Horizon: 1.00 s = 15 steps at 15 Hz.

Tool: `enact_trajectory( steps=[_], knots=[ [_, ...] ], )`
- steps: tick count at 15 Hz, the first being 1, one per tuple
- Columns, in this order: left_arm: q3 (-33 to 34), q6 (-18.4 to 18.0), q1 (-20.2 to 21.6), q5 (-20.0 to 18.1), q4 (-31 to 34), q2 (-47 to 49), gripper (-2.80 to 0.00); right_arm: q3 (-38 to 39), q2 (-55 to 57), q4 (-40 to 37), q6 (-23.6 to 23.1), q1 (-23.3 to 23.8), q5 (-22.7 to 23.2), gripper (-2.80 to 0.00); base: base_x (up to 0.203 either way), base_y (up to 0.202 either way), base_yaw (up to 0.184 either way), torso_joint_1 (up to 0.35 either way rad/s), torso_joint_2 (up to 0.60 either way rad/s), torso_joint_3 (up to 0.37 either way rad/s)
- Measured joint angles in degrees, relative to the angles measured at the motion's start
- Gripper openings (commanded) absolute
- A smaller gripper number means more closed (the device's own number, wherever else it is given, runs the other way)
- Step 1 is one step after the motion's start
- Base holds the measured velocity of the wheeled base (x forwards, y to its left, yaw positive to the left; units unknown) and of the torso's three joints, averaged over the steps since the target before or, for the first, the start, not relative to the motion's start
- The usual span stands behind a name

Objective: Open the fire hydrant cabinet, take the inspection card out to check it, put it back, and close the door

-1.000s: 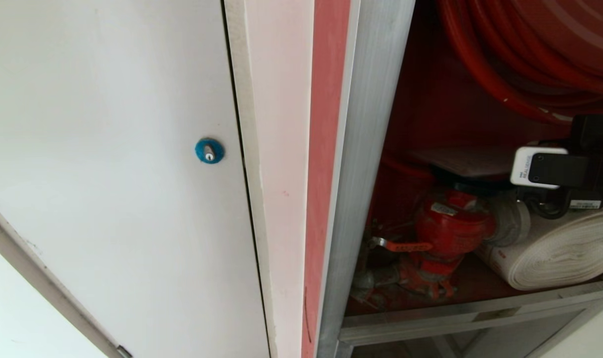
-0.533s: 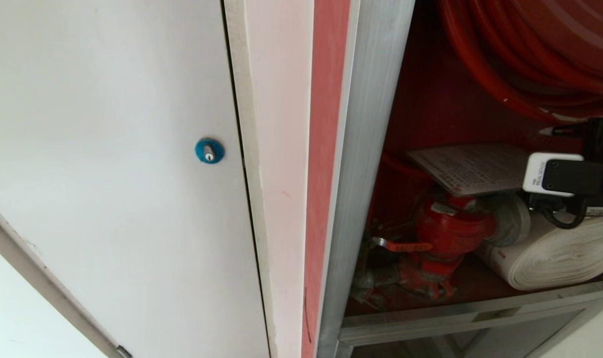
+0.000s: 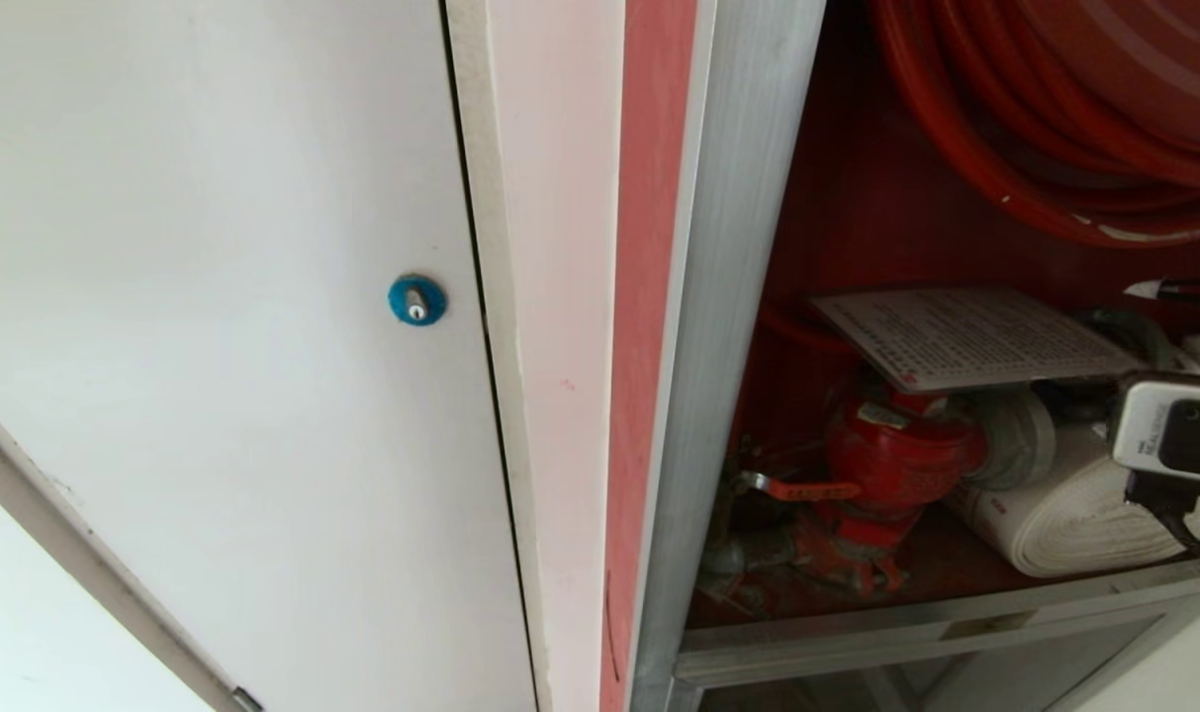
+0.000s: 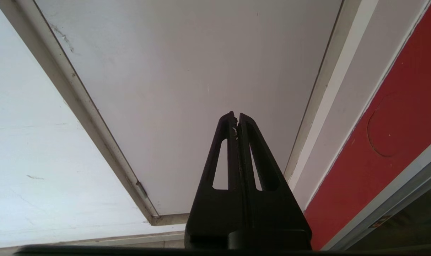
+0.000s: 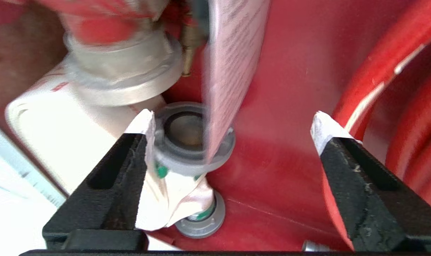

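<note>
Fig.: inspection card (image 3: 966,336) lies flat atop valve (image 3: 896,450); your R gripper (image 5: 233,137) (jaws wide, empty) sits beside its right edge, card's long axis pointing away; white door shut, at left.

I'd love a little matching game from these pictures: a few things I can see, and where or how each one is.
Things:
1. card
2. rolled hose
3. right claw
4. left claw

States:
A. shut, in front of the white panel
B. lying flat on top of the red valve
C. open, holding nothing
D. on the cabinet floor beside the valve

Pairs: 1-B, 2-D, 3-C, 4-A
</note>
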<state>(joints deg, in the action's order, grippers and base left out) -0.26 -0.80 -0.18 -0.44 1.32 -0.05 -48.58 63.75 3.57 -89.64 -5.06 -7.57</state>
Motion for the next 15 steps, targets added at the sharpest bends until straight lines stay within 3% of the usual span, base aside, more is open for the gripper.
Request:
enact_trajectory(
  steps=[1, 2, 3, 5, 11, 15],
  knots=[
    [-0.01, 0.01, 0.00, 0.00, 0.00, 0.00, -2.80, 1.19, -1.50, -0.03, -0.07, -0.15, 0.09, 0.00, 0.000, 0.000, 0.000, 0.000, 0.00, 0.000],
    [0.01, 0.01, 0.00, -0.02, 0.00, 0.00, -2.80, 2.49, -3.34, -0.07, -0.25, -0.31, 0.18, -1.16, 0.000, 0.000, 0.000, 0.000, 0.00, 0.000],
    [-0.01, 0.01, 0.02, 0.00, 0.00, 0.00, -2.80, 3.64, -5.10, -0.10, -0.53, -0.50, 0.36, -2.80, 0.000, 0.000, 0.000, 0.000, 0.00, 0.000],
    [-0.01, 0.03, 0.00, 0.00, 0.00, 0.00, -2.80, 5.28, -8.51, -0.79, -0.83, -0.63, 0.95, -2.80, 0.000, 0.000, 0.000, 0.000, 0.00, 0.000],
    [0.02, -0.01, 0.00, 0.02, -0.02, 0.00, -2.80, 3.64, -19.94, -15.76, -0.89, -0.72, 1.40, -2.80, 0.000, 0.000, 0.000, 0.000, 0.00, 0.000],
    [0.02, 0.03, 0.00, 0.00, 0.00, 0.00, -2.80, 2.28, -26.19, -20.49, -0.35, -0.72, 1.56, -2.80, 0.000, 0.000, 0.000, 0.000, 0.00, 0.000]
  ],
)
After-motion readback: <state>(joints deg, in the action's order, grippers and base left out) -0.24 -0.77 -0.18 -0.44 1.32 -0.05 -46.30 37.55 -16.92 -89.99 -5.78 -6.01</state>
